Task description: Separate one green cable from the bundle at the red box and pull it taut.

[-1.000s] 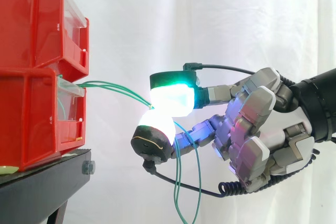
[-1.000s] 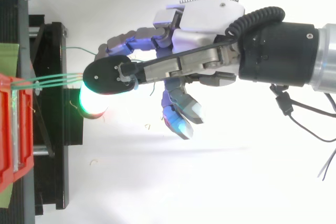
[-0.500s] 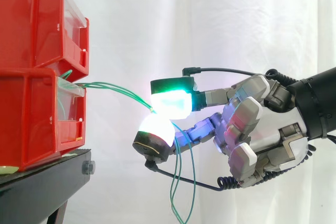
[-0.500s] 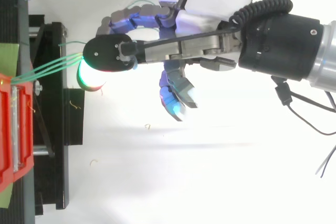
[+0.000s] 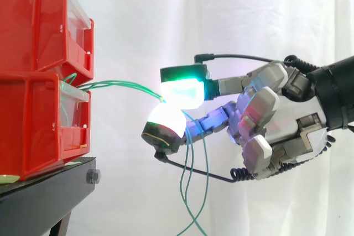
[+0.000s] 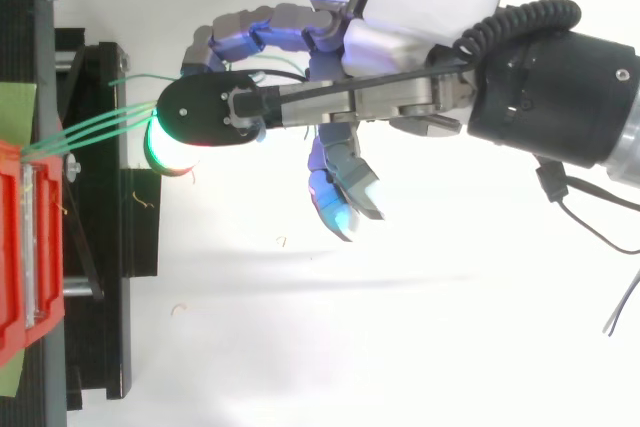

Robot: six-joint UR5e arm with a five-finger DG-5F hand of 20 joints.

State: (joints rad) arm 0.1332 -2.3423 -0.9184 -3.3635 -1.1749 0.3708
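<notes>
Before the white curtain (image 5: pixel 138 15), green cables (image 5: pixel 119 84) run from the red box (image 5: pixel 33 120) to the hand (image 5: pixel 293 125), pinched between its glowing pads (image 5: pixel 185 93); several strands seem caught, so isolating one precedes pulling taut.

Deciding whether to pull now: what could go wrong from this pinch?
1. Several green cables run into the pinch of the robot hand, so pulling may tension the bundle, not one.
2. The strands bow between the lower red bin and the pads; thin cable could slip out as load rises.
</notes>
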